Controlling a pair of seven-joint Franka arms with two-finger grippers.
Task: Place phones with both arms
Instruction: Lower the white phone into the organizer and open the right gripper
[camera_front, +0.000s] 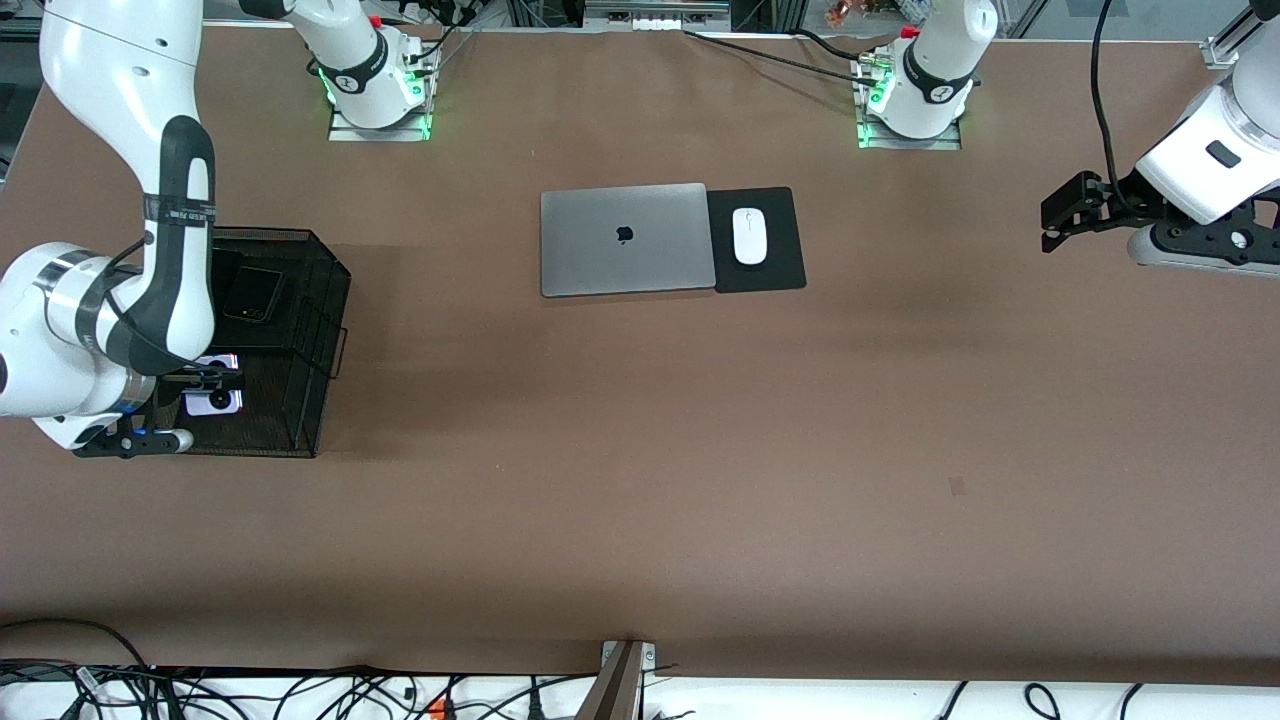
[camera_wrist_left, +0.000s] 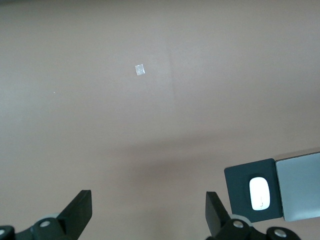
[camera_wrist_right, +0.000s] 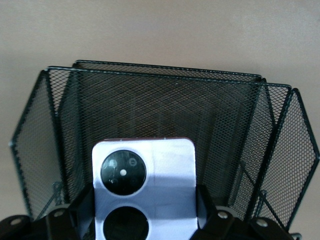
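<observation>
**armguy:** Holding the lilac phone (camera_wrist_right: 144, 187) in my right gripper (camera_front: 212, 385) right now, fingers (camera_wrist_right: 82, 202) pinched in on its two side edges, over the black mesh basket (camera_front: 325, 300) at the right arm's end of the table. Back side faces my wrist cam, two round black lenses, one above the other. No writing I can read on it.

**deskwatcher:** How many phones total? Any brands visible?

**armguy:** I count two. The lilac one I'm gripping, plus a small squarish black phone (camera_front: 253, 295) lying flat inside the basket, farther from the front camera than the lilac one. My own right arm (camera_front: 165, 250) hangs over part of the basket, so I can't tell if there's more under it. Only brand mark I can make out is the apple logo on the lid of the silver laptop (camera_front: 625, 240), closed, mid-table. One laptop, one white mouse (camera_front: 749, 236) on one black mouse pad (camera_front: 775, 265) touching the laptop's edge, toward the left arm's end.

**deskwatcher:** And your other hand?

**armguy:** Left gripper (camera_front: 1058, 218) is waiting up over bare brown table (camera_front: 640, 500) at the left arm's end, fingers (camera_wrist_left: 80, 212) spread wide with nothing between them. One small pale square mark (camera_wrist_left: 140, 69) on the tabletop shows in the left wrist view.
</observation>
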